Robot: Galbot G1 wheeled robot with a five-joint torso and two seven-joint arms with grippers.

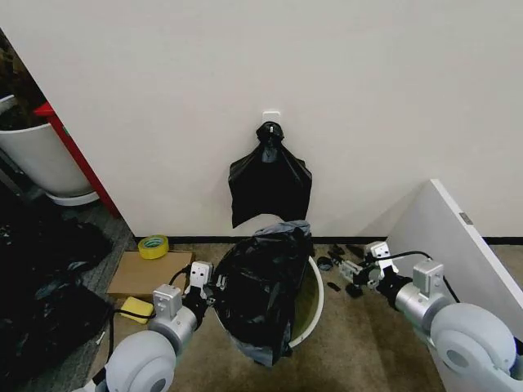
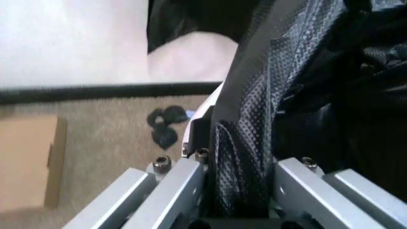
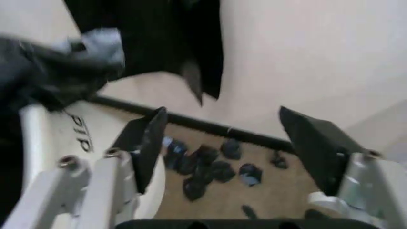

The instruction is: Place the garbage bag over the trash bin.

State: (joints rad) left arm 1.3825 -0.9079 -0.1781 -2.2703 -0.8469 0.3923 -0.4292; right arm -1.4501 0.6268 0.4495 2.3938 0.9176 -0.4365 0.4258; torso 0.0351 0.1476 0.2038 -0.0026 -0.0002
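The left gripper (image 1: 204,282) is at the left side of the trash bin (image 1: 315,304), at the height of its rim. Its 2 fingers (image 2: 190,183) are closed on a fold of the garbage bag (image 1: 263,286); in the left wrist view the black plastic (image 2: 254,143) runs up from between the metal fingers and spreads out above them. The bag hangs over the left and front part of the bin, loose and crinkled, and its upper edge stands higher than the rim. On the right side the cream-white rim and a part of the greenish inside of the bin are not covered.

The right gripper (image 1: 357,273) is to the right of the bin, near the rim but not touching it. Its 2 dark fingers (image 3: 143,143) stand wide apart and nothing is between them. In the right wrist view the white wall of the bin (image 3: 54,138) is just beside 1 finger, and the bag (image 3: 57,67) lies further away, over the bin's top.

Small black scraps (image 1: 331,263) lie on the carpet between the right gripper and the wall. Another black bag (image 1: 270,184), knotted at its top, hangs on the wall behind the bin. To the left of the left gripper lie a flat cardboard box (image 1: 147,273), a roll of yellow tape (image 1: 153,246) and a yellow sponge (image 1: 136,308). A white board (image 1: 453,245) leans at the right.
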